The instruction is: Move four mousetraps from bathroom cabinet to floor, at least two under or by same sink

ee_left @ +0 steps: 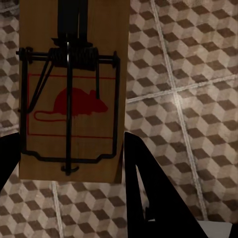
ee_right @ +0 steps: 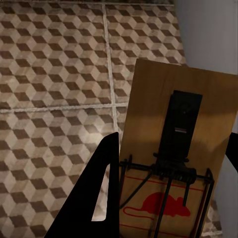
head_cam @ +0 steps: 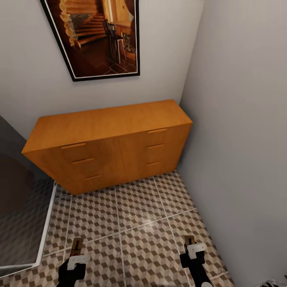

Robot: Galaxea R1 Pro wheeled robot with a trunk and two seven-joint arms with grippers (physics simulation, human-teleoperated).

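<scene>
Two mousetraps are held clear of the bathroom floor (head_cam: 131,223), one mousetrap (ee_left: 72,94) clamped in the left gripper (head_cam: 75,255) fingers and the other mousetrap (ee_right: 173,163) in the right gripper (head_cam: 191,245) fingers, evidently for carrying from the closed cabinet (head_cam: 111,143) toward placement.

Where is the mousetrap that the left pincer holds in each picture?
Head view: left mousetrap at the bottom left, sticking out of the left pincer.
Left wrist view: big, in the upper left, red mouse drawing showing.
Right wrist view: that one is the other mousetrap, in the right pincer.
Shared landmark: the cube-pattern bathroom floor behind it all.
</scene>
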